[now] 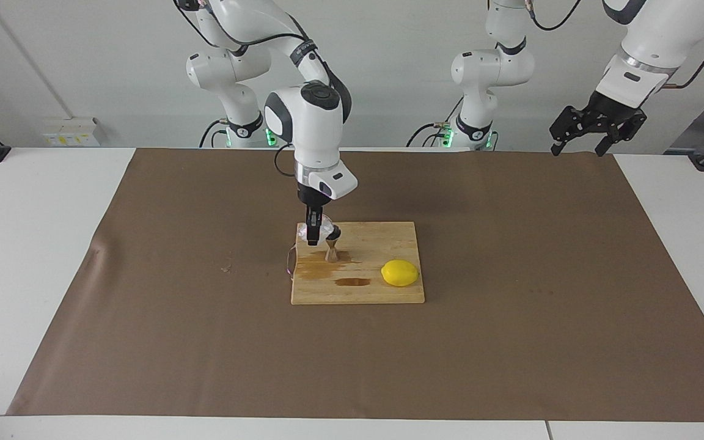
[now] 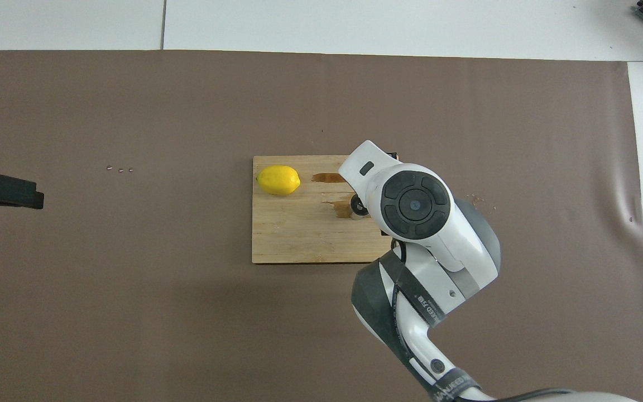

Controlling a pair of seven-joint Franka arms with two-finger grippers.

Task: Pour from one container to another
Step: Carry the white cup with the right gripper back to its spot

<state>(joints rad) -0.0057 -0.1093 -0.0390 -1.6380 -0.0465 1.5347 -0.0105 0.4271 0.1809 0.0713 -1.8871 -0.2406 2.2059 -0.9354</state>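
Observation:
My right gripper (image 1: pixel 312 236) hangs over the wooden cutting board (image 1: pixel 388 244), shut on the clear glass cup (image 1: pixel 326 227). The cup is tipped toward the steel jigger (image 1: pixel 332 249), which stands upright on the board right beside and just under it. In the overhead view the right wrist hides the cup, and only part of the jigger (image 2: pixel 359 206) shows at its edge. My left gripper (image 1: pixel 577 150) waits open and empty, raised over the table edge at the left arm's end; its black body also shows in the overhead view (image 2: pixel 3 191).
A yellow lemon (image 1: pixel 399 272) lies on the board toward the left arm's end. Brown wet stains (image 1: pixel 352 282) mark the board (image 2: pixel 299 234) around the jigger. Brown paper (image 1: pixel 511 336) covers the table, with small crumbs (image 1: pixel 227 267) on it.

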